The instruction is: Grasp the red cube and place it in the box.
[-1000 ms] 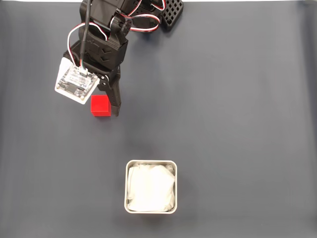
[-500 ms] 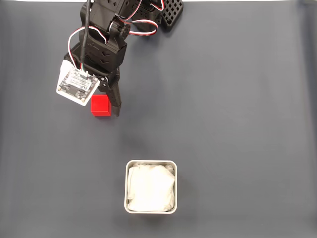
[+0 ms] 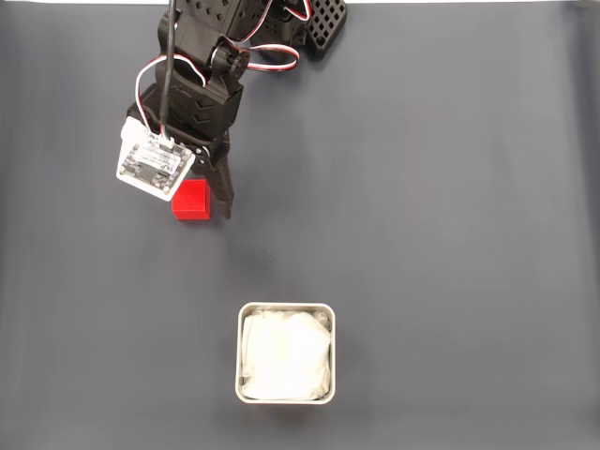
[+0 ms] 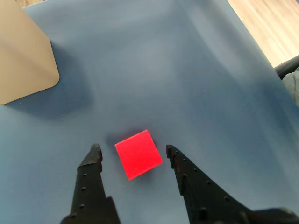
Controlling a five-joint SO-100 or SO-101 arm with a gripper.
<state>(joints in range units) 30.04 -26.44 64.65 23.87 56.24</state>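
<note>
We are at the grasp step. In the wrist view the gripper (image 4: 131, 150) is spread, with one black finger on each side of the red cube (image 4: 138, 154) and a visible gap of mat between each fingertip and the cube face. The cube rests on the dark blue-grey mat (image 3: 431, 206), well apart from the box (image 3: 286, 352), which sits lower in the fixed view with its white lining exposed.

To do this step well, we judge three points to matter:

1. Alignment. The cube sits rotated relative to the finger line (its corners, not its flat faces, point roughly toward the fingertips), so closing as-is would likely twist it. We turn the wrist a little, if the joint allows, until the pads meet flat faces.
2. Depth. We bring the fingertips low enough to bear on the middle of the cube's sides.
3. Closure. We close slowly and evenly, and lift only once both fingers bear on the cube.
</note>
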